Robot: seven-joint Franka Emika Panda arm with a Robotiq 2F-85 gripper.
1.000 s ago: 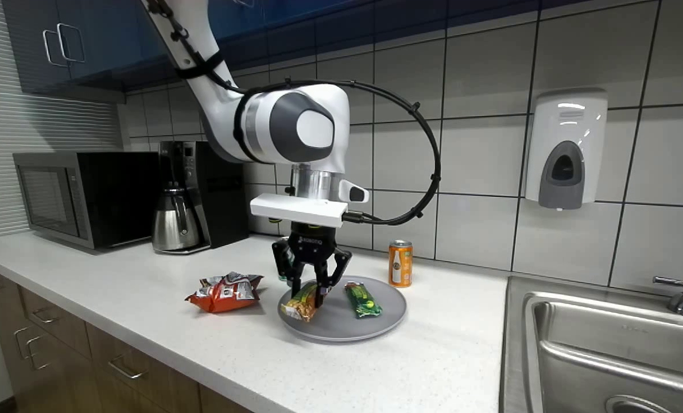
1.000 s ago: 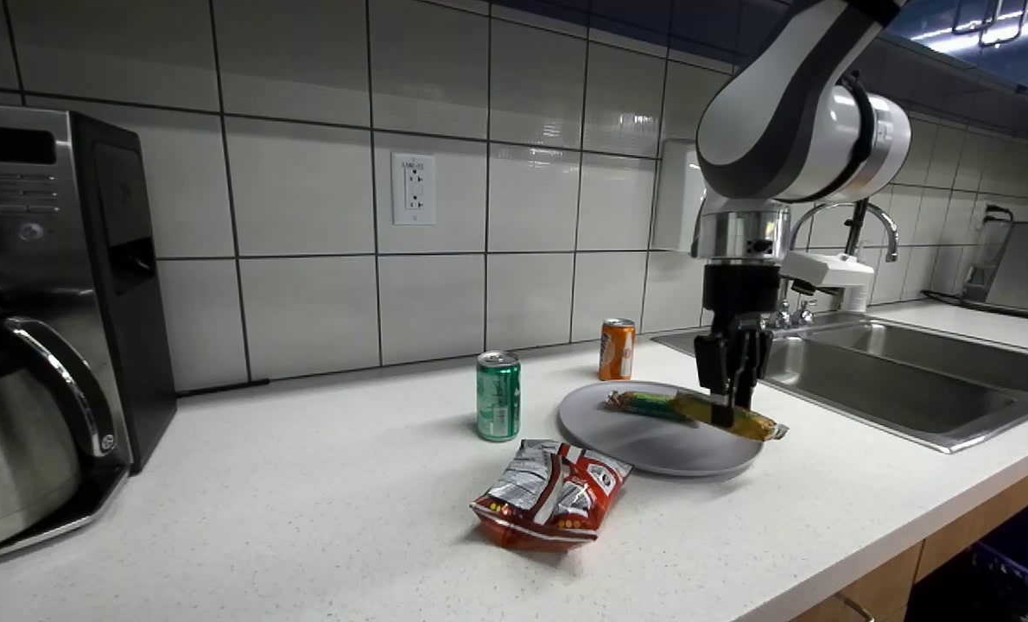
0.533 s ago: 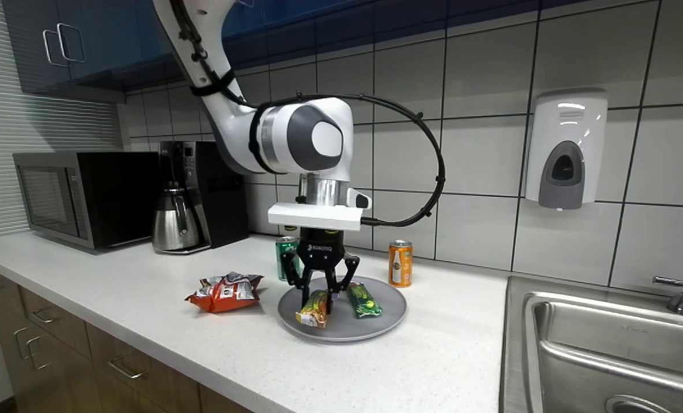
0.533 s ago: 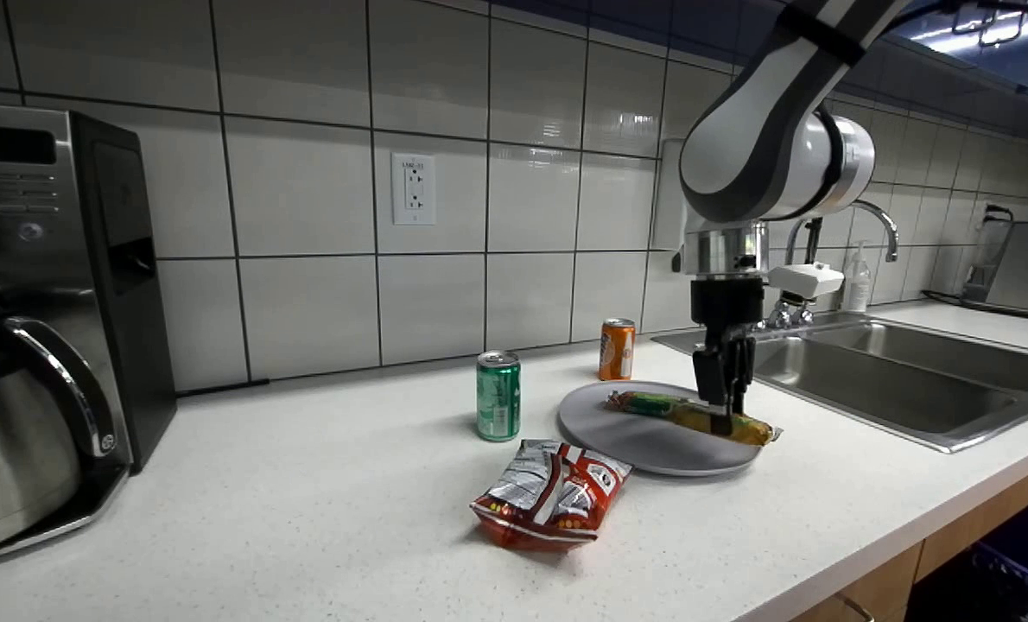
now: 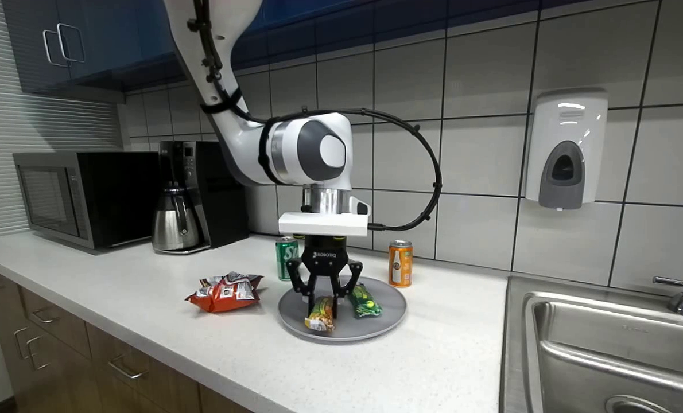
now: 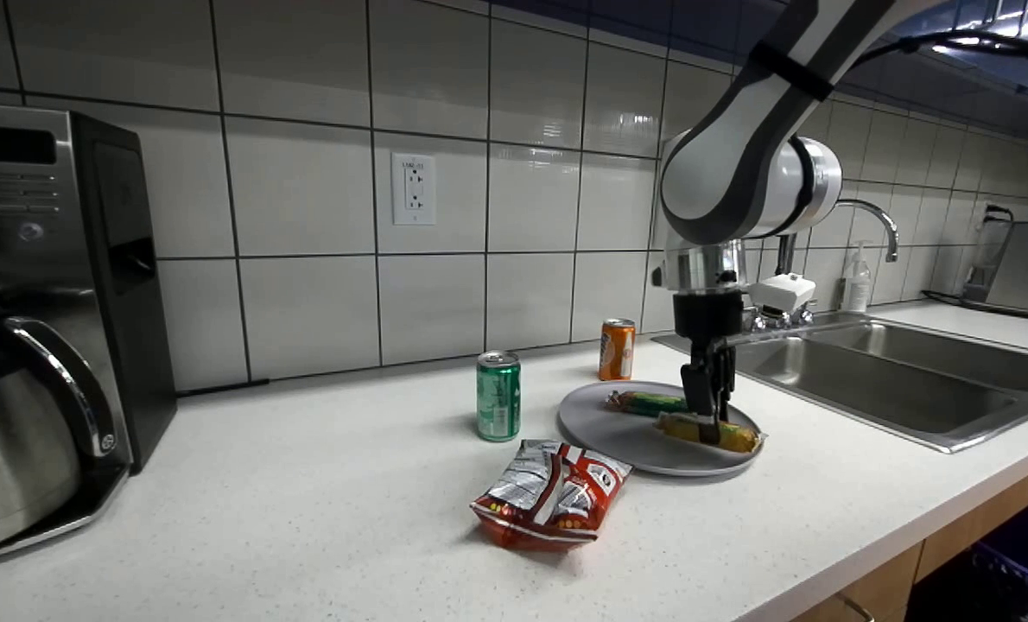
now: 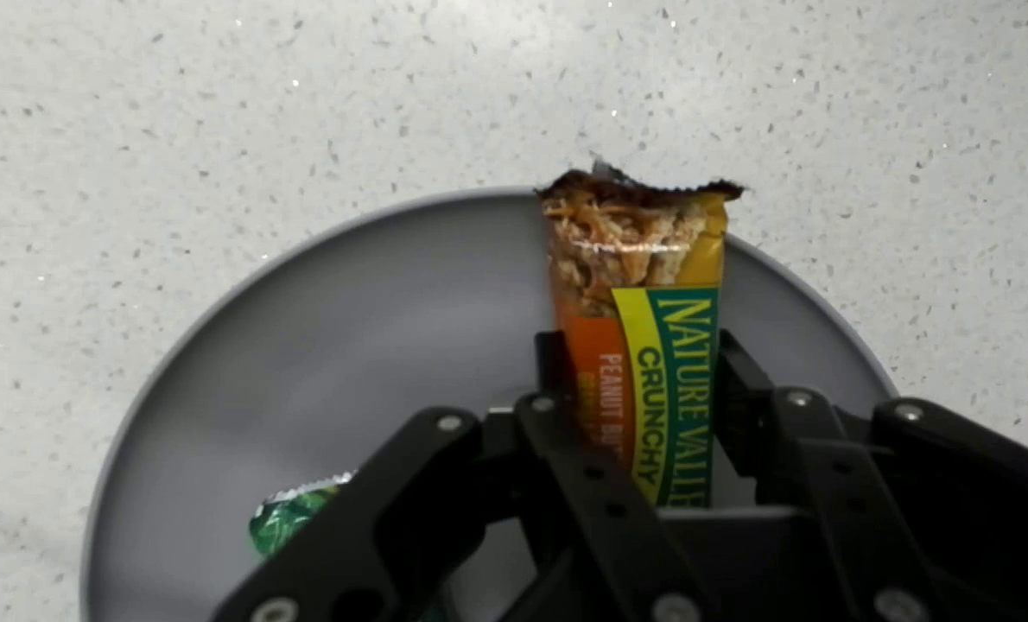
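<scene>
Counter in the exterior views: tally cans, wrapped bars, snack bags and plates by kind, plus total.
Cans: 2 (green can, orange can)
Wrapped bars: 2 (yellow bar, green bar)
Snack bags: 1 (red bag)
Plates: 1 (grey plate)
Total: 6

Glossy plastic bar wrapper (image 7: 639,337), smooth matt plate (image 7: 341,328)

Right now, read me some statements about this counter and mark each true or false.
1. The gripper holds the orange-and-yellow wrapped granola bar. True.
2. The green-wrapped bar lies outside the round grey plate. False: the green-wrapped bar lies on the plate.
3. The orange metal can stands upright. True.
4. The green metal can lies on its side. False: the green metal can stands upright.
5. The crumpled red packet rests on the white counter. True.
</scene>
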